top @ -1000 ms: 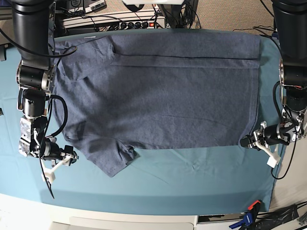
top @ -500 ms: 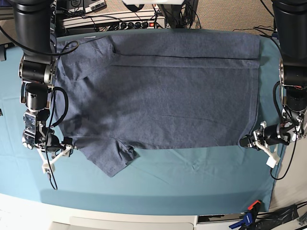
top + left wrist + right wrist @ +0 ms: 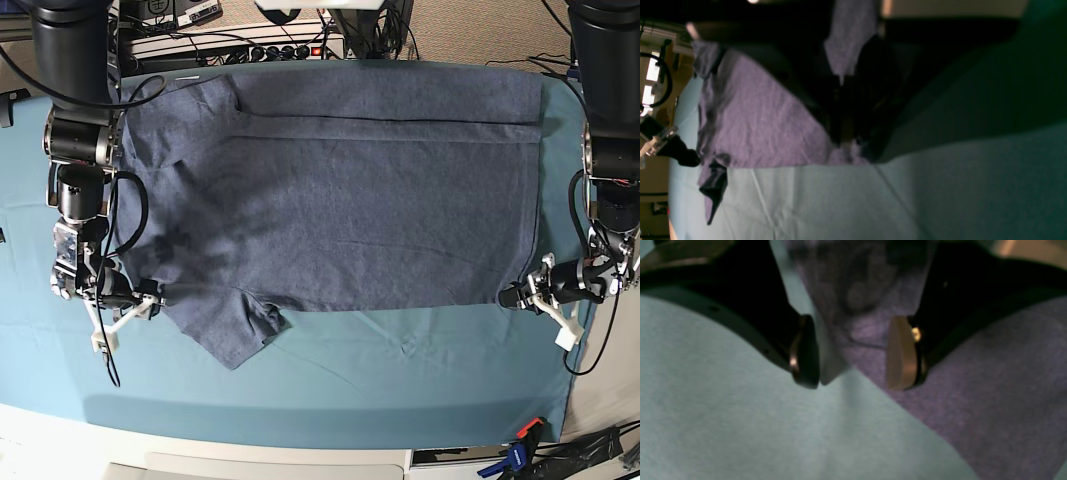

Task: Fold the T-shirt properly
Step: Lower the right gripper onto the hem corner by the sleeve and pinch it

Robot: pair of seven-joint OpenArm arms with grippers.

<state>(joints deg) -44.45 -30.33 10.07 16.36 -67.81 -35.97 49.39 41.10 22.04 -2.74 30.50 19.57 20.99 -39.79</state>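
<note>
The dark blue-grey T-shirt (image 3: 330, 190) lies spread flat on the teal table cloth (image 3: 400, 370), lettering hidden. One sleeve (image 3: 235, 335) points toward the front edge. My right gripper (image 3: 140, 305) is at the shirt's lower left edge. In the right wrist view it is open (image 3: 853, 353), and the shirt's edge (image 3: 867, 316) lies between its fingers. My left gripper (image 3: 512, 297) is at the shirt's lower right corner. In the dark left wrist view its fingers (image 3: 840, 133) appear closed on the hem, with the shirt (image 3: 756, 126) stretching away behind.
A power strip and cables (image 3: 270, 45) lie behind the table's far edge. A clamp (image 3: 515, 455) sits at the front right corner. Both black arm columns stand at the table's left and right sides. Teal cloth runs along the front.
My right gripper has moved down and inward from the bare cloth to the shirt's lower left edge, which now sits between its fingers. My left gripper and the shirt have not moved.
</note>
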